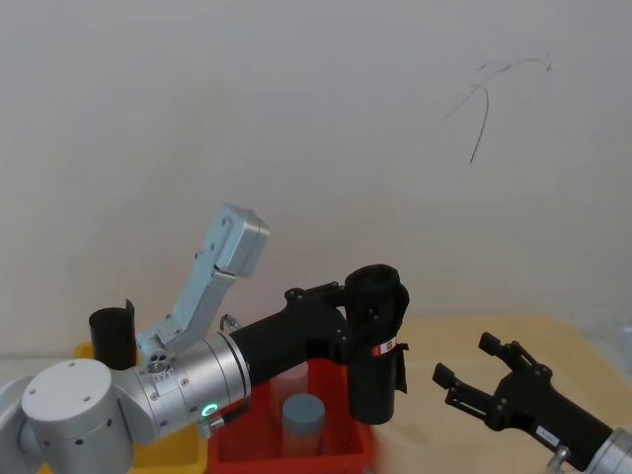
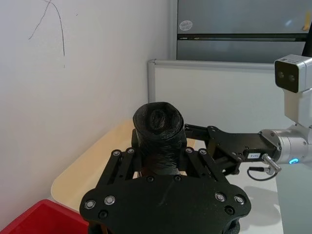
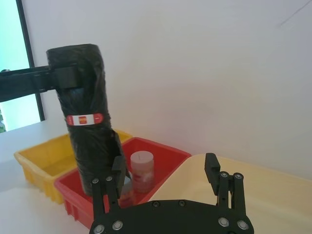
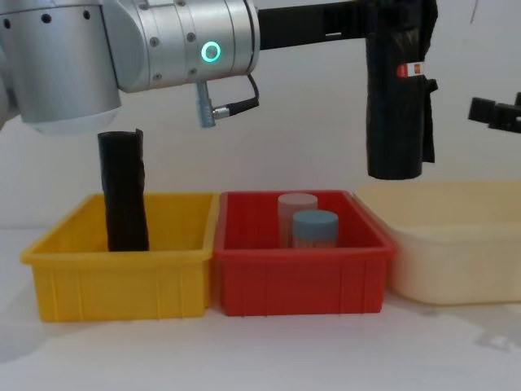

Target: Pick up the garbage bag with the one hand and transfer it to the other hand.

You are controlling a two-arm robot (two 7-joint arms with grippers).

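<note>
The garbage bag (image 1: 375, 355), a tall black glossy roll with a red-and-white sticker and a loose flap, hangs upright in the air above the right end of the red bin. My left gripper (image 1: 360, 308) is shut on its upper part, reaching in from the left on the silver arm with the green ring light. From the left wrist view I look down on the top of the roll (image 2: 158, 119) between the fingers. My right gripper (image 1: 464, 360) stands open to the right of the bag at about its lower half, apart from it. In the right wrist view the bag (image 3: 85, 122) is off to the left of the open fingers.
Below stand a yellow bin (image 4: 122, 285) holding a plain black roll (image 4: 122, 195), a red bin (image 4: 301, 281) with a pale jar (image 4: 295, 210) and a blue-lidded jar (image 4: 315, 228), and a cream tub (image 4: 456, 261) at the right. A white wall is close behind.
</note>
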